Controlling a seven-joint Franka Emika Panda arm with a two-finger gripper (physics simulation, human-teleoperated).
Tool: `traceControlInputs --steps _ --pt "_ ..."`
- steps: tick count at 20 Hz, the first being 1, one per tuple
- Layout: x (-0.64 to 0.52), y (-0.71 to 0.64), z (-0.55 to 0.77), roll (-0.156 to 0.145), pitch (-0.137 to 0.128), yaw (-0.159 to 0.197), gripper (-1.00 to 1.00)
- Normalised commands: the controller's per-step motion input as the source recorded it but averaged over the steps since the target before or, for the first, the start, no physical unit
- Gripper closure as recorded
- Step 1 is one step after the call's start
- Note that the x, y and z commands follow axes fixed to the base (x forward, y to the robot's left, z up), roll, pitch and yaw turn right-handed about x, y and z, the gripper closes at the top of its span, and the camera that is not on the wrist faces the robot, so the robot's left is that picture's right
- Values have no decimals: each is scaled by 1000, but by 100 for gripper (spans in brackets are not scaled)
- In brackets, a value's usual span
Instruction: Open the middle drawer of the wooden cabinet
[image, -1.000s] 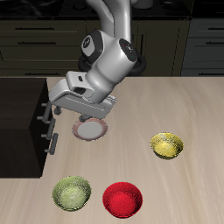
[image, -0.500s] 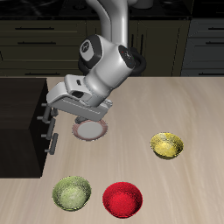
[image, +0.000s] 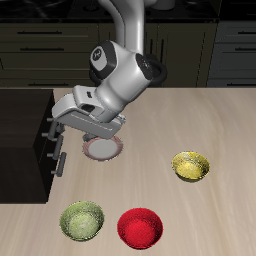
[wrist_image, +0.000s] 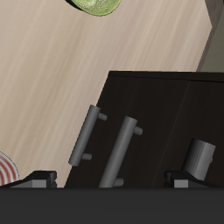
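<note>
The wooden cabinet (image: 22, 130) is a dark box at the table's side, with silver bar handles (image: 52, 128) on its front. In the wrist view its dark front (wrist_image: 166, 114) and three handles show, the third partly, at the right. Of the other two, the larger, nearer handle (wrist_image: 120, 153) belongs to a higher drawer; the smaller handle (wrist_image: 87, 136) sits lower. I cannot tell for sure which one is the middle drawer's. My gripper (image: 63, 127) is right at the handles, open, with the fingers (wrist_image: 201, 157) wide apart. The nearer handle runs between them in the wrist view (wrist_image: 120, 171). Nothing is gripped.
A white plate with a red rim (image: 103, 148) lies under my arm, next to the cabinet front. A yellow bowl (image: 190, 166), a green bowl (image: 83, 220) and a red bowl (image: 140, 227) stand toward the table's front edge. Long dark kitchen units (image: 200, 50) run behind.
My gripper has moved a little closer to the cabinet's front and its handles. The drawers and the bowls have not moved.
</note>
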Motion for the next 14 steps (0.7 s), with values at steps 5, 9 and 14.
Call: traceControlInputs --steps 5,9,14 --pt "-17 -84 -161 -25 5 21 -100" --pt "79 -55 -82 -2 9 2 -100" --pt "7 -42 -184 -11 13 17 -100"
